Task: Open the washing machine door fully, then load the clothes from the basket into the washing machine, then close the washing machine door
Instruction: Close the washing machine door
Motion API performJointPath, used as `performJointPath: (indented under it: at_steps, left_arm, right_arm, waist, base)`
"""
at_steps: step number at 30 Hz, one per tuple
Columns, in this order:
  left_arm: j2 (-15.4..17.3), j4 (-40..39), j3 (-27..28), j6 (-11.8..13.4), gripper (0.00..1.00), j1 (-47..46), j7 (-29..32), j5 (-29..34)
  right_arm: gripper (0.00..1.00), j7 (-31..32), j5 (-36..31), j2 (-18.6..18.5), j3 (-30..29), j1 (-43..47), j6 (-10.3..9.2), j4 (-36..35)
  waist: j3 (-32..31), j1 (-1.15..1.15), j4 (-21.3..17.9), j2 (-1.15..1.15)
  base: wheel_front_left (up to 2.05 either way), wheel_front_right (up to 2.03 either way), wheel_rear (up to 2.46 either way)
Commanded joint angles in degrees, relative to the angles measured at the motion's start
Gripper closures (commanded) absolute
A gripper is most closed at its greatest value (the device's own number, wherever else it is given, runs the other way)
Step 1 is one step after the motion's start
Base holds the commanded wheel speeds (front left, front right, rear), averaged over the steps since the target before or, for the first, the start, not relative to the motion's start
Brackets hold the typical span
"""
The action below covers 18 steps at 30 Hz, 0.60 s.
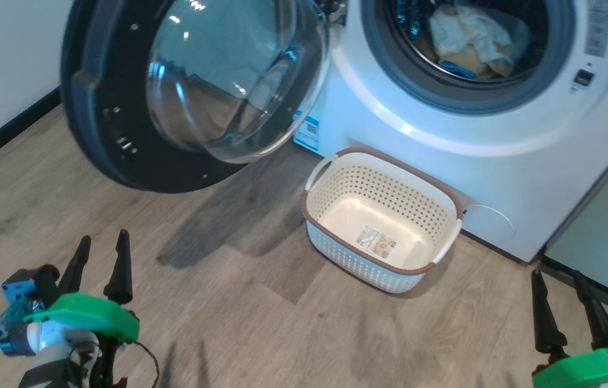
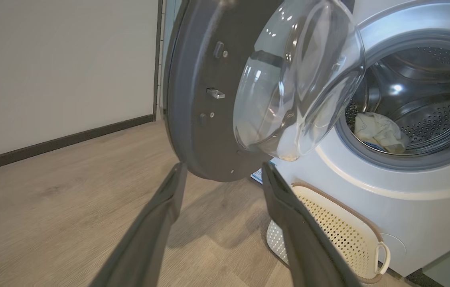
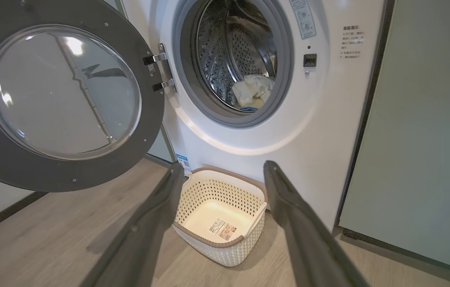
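With the basket (image 1: pixel 368 188) empty and the clothes (image 1: pixel 468 37) lying in the drum, the head view puts the open door (image 1: pixel 104 134) at 11 o'clock and the washing machine (image 1: pixel 390 140) at 1 o'clock. The left gripper (image 1: pixel 104 237) at 7 o'clock and the right gripper (image 1: pixel 557 274) at 5 o'clock are both spread wide and hold nothing.

From the left wrist, the left gripper (image 2: pixel 224 165) points at the door (image 2: pixel 193 99) at 12 o'clock without touching it. A push landing on the slick glass dome could slide off. The clothes (image 2: pixel 376 129) at 3 o'clock lie close to the drum's lip, where the grey seal could pinch a loose fold.

From the right wrist, the right gripper (image 3: pixel 224 164) looks over the basket (image 3: pixel 217 191) at 6 o'clock, hard by the washing machine (image 3: pixel 328 119). An arm following the door (image 3: pixel 153 99) round could knock it.
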Motion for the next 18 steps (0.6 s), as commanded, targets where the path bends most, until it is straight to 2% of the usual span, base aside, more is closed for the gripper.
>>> performJointPath:
  at_steps: [1, 10, 18]
  left_arm:
    - [0.85, -1.59, 1.9, -0.04, 0.0, -3.51, -0.52, 0.52]
    - [0.08, -1.68, 2.09, -0.04, 0.0, -3.53, -0.52, 0.23]
    - [-0.3, -1.95, 4.15, -0.04, 0.0, -3.29, -0.52, -0.79]
  right_arm:
    - [0.0, -0.37, 0.0, -1.39, 1.1, -2.73, 0.09, -1.91]
    - [0.0, -0.37, -0.03, -1.39, 1.59, -2.81, 0.09, -1.84]
    - [0.0, -0.37, 0.13, -1.64, 2.1, -3.02, 0.09, -1.63]
  waist:
    - [0.04, 0.0, 1.42, 0.0]
    - [0.08, 0.0, 3.75, 0.0]
    - [-0.01, 0.0, 3.65, 0.0]
  base:
    - [0.0, 0.0, 0.0]
    - [0.0, 0.0, 0.0]
    - [0.0, 0.0, 0.0]
